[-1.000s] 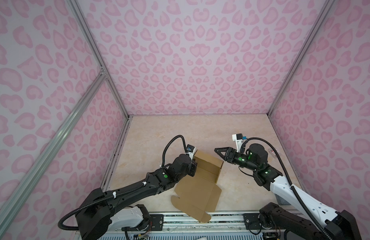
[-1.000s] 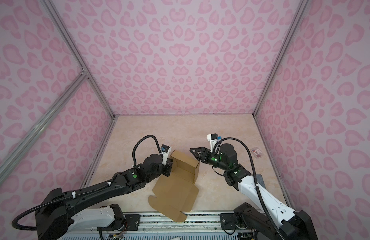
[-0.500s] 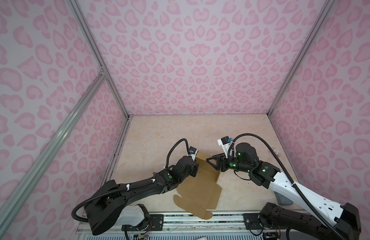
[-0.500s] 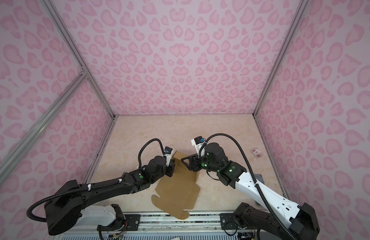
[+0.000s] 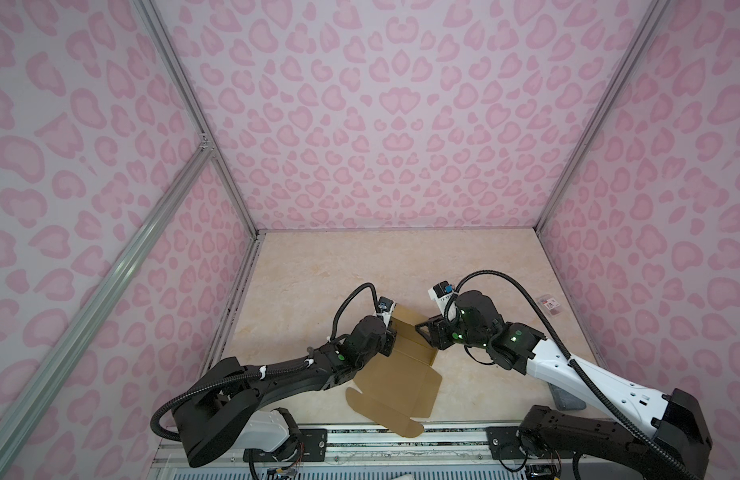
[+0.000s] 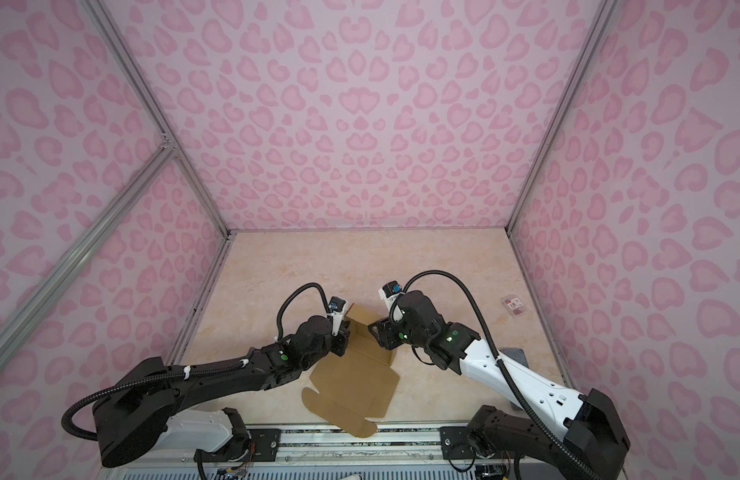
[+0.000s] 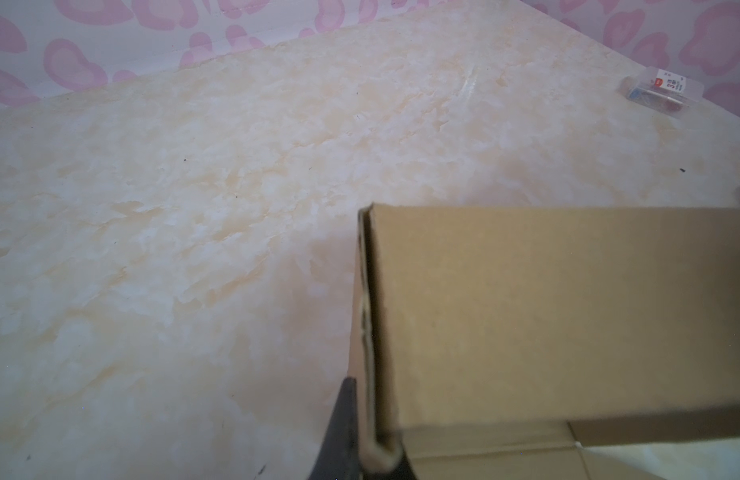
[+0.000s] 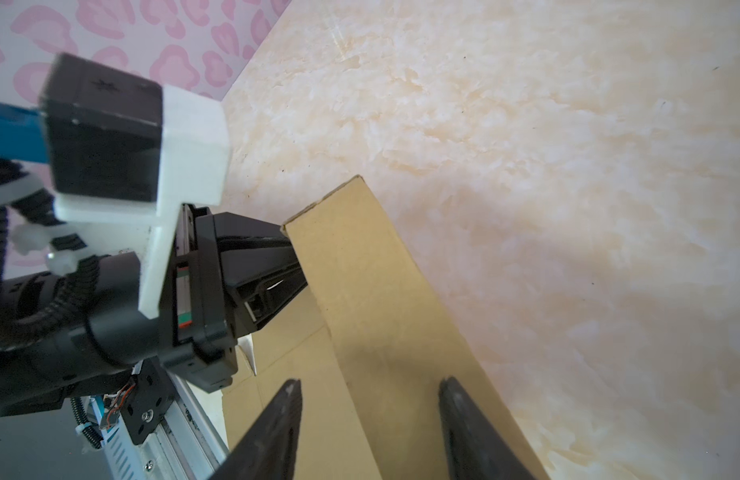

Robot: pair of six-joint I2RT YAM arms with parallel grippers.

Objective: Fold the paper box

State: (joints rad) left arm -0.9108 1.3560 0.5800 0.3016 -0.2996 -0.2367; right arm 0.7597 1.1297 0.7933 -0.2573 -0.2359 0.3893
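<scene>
My right pincer [image 8: 368, 384], open, now hovers over the paper box [image 5: 401, 386] wall; left pincer [image 7: 370, 440] stays clenched on it. Folding possible.

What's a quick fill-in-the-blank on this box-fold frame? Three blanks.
The left gripper is ____ on a raised flap of the paper box.
The right gripper hovers over that flap with jaws ____.
The clear packet lies by the ____-hand wall.
Missing: shut; open; right.
</scene>
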